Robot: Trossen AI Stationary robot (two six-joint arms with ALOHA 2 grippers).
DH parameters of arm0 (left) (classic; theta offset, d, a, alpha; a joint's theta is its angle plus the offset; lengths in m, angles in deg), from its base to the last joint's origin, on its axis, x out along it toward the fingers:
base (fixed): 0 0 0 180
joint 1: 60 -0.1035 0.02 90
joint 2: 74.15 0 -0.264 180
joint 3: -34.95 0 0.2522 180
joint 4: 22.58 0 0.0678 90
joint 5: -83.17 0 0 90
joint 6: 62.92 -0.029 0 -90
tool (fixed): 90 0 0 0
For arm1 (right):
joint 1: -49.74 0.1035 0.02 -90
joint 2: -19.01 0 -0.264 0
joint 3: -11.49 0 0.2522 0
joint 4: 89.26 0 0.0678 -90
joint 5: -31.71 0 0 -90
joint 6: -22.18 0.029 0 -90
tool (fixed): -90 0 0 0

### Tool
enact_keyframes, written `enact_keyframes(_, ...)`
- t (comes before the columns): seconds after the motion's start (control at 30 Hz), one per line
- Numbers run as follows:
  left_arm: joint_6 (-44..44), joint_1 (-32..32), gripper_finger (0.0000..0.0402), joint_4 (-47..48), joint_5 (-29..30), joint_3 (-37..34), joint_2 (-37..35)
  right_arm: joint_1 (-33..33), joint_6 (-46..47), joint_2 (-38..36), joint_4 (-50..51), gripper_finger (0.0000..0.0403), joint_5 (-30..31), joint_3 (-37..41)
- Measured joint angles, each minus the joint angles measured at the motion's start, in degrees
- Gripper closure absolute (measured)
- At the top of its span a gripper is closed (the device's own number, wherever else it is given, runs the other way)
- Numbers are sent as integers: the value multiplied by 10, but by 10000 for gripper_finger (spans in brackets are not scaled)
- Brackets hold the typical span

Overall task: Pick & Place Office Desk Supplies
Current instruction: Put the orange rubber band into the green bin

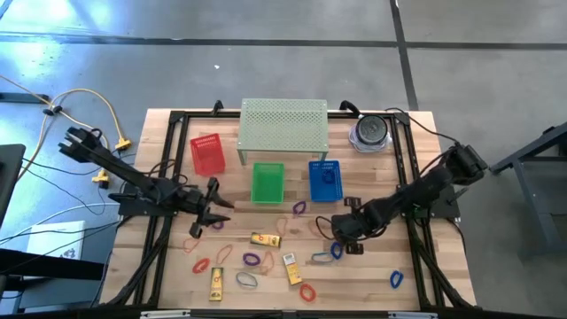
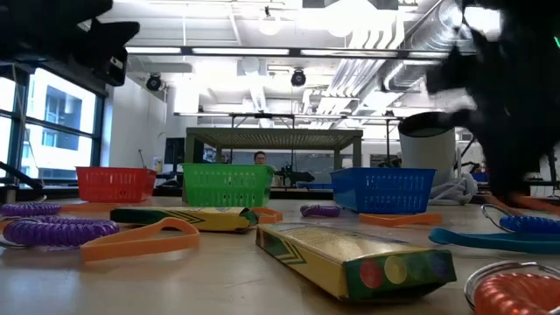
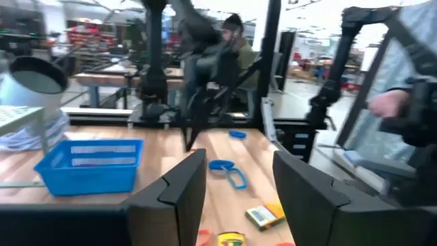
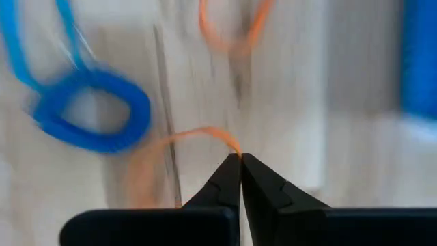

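Nearest the low camera we see a yellow packet [image 2: 354, 260] flat on the worktop [image 2: 175, 284], with an orange coiled loop [image 2: 516, 289] just beside it. Past the packet we have a flat orange loop [image 2: 140, 238] and a purple coiled loop [image 2: 57, 231], then a second packet [image 2: 184, 217]. Behind those stand the red basket [image 2: 115, 184], green basket [image 2: 227, 185] and blue basket [image 2: 382, 189], with the perforated shelf [image 2: 273, 136] beyond the green basket.

From above, our right gripper [image 1: 341, 232] sits near the blue basket, fingers [image 4: 232, 179] pinched together on a thin orange loop [image 4: 198, 137]; a blue loop [image 4: 92, 113] lies near it. Our left gripper [image 1: 215, 215] is near the red basket, fingers [image 3: 181, 188] parted, nothing between them. More loops and packets lie scattered across the worktop.
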Motion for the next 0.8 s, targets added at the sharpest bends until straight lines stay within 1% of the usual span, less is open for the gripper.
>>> enact_keyframes(0.1,11,0,234,-38,13,0,44,1,-39,1,29,400,24,-43)
enact_keyframes(0.33,23,6,234,-145,18,9,140,-24,-177,0,3,401,98,-120)
enact_keyframes(0.43,8,12,234,-146,18,26,172,-37,-234,-1,-37,401,118,-135)
enact_keyframes(0.57,-7,15,234,-148,18,64,224,-49,-317,-1,-126,401,117,-139)
enact_keyframes(0.8,-34,-27,234,-154,17,125,306,-56,-427,-1,-226,401,118,-139)
